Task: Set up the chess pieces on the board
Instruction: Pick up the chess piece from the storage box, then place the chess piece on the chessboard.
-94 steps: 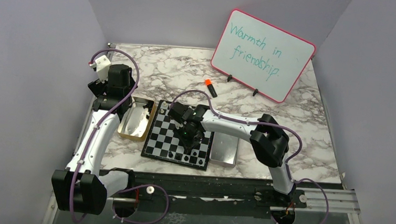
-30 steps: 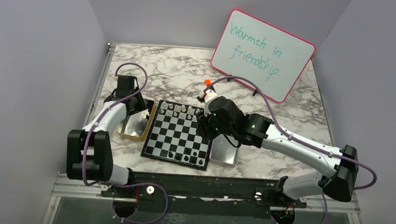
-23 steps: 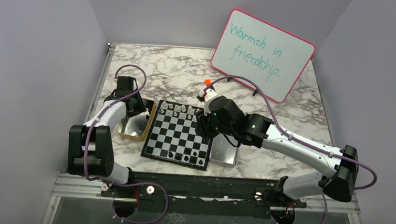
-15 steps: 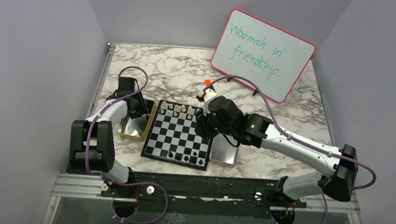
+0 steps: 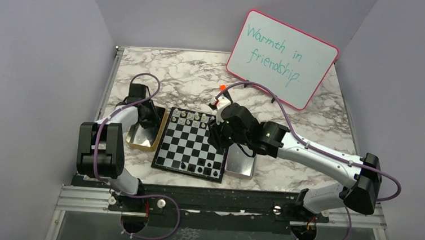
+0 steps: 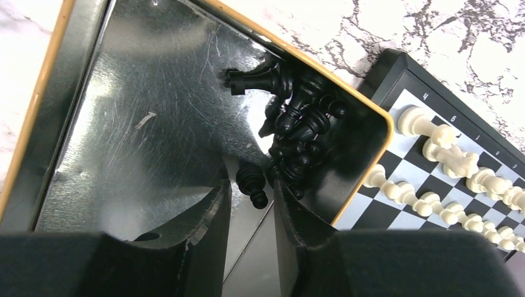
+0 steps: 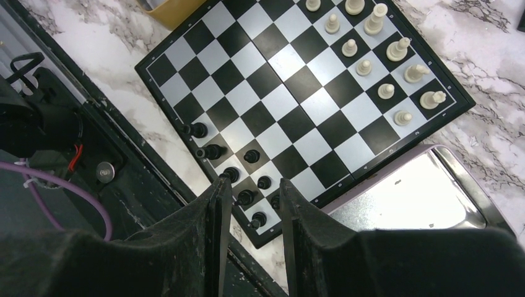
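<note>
The board [image 5: 189,144] lies mid-table. White chess pieces [image 7: 396,49] fill its far rows, and several black ones [image 7: 213,150] stand in its near right corner. More black pieces [image 6: 303,117] lie heaped in a corner of the gold tray [image 6: 124,124] left of the board. My left gripper [image 6: 251,192] reaches down into that tray, its jaws narrowly apart. One black pawn [image 6: 251,182] lies between the fingertips, with thin gaps on both sides. My right gripper [image 7: 252,207] hovers over the board's right edge, open and empty.
A silver metal tray [image 5: 241,164] sits against the board's right side, under the right arm. At the back right a whiteboard [image 5: 282,57] stands on feet, and an orange-capped marker [image 5: 222,88] lies behind the right wrist. Grey walls close in the table.
The left gripper has edged toward the heap in the gold tray, and its jaws have narrowed round the black pawn. The right arm has risen.
</note>
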Robot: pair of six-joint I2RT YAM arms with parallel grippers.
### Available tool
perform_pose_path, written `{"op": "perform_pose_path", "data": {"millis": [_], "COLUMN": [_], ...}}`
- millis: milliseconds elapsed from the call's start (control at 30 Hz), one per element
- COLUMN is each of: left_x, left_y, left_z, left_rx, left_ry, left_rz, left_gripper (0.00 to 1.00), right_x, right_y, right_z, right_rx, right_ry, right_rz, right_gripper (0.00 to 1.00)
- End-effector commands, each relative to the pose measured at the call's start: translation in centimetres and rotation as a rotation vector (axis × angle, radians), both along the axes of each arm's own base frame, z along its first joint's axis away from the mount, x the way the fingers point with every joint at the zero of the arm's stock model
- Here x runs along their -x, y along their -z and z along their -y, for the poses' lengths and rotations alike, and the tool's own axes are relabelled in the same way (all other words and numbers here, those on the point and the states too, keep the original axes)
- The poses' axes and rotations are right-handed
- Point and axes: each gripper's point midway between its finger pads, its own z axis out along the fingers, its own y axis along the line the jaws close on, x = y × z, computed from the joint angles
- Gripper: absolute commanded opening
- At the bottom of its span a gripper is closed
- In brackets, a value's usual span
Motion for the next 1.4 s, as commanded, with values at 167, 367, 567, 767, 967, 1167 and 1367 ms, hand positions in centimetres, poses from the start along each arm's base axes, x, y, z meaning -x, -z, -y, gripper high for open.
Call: {"op": "perform_pose_path", "data": {"millis": [167,367,567,767,967,1167,1367], "left_x": [-0.3,-0.8,-0.9,-0.9,-0.6,0.2,1.8], "left_y": [-0.2,-1.5,-3.1,-4.6,-7.1,-9.5,-10.8], "left_z": [-1.3,-2.4,-3.2,-3.5,-1.6,1.6,6.2], "left_rx": [-0.064,-0.137,-0.193,-0.214,-0.182,-0.153,-0.126], "left_ry": [0.003,0.017,0.041,0.052,0.122,0.209,0.316], "left_rz": [-0.023,-0.014,0.006,0.021,0.061,0.095,0.112], "left_gripper": [0.21,0.14,0.13,0.13,0.13,0.13,0.13], "right_x": [0.1,0.3,0.3,0.3,0.4,0.2,-0.1], "right_y": [-0.8,-0.6,-0.5,-0.2,0.0,0.8,0.9], "right_z": [-1.0,-1.0,-1.0,-1.1,-0.8,0.6,2.6], "right_rx": [-0.041,-0.043,-0.044,-0.042,-0.044,-0.024,-0.025], "right_ry": [-0.026,-0.03,-0.031,-0.03,-0.021,0.024,0.094], "right_rz": [0.016,0.007,0.006,-0.001,-0.001,0.015,0.046], "right_gripper": [0.39,0.39,0.39,0.39,0.39,0.39,0.39]}}
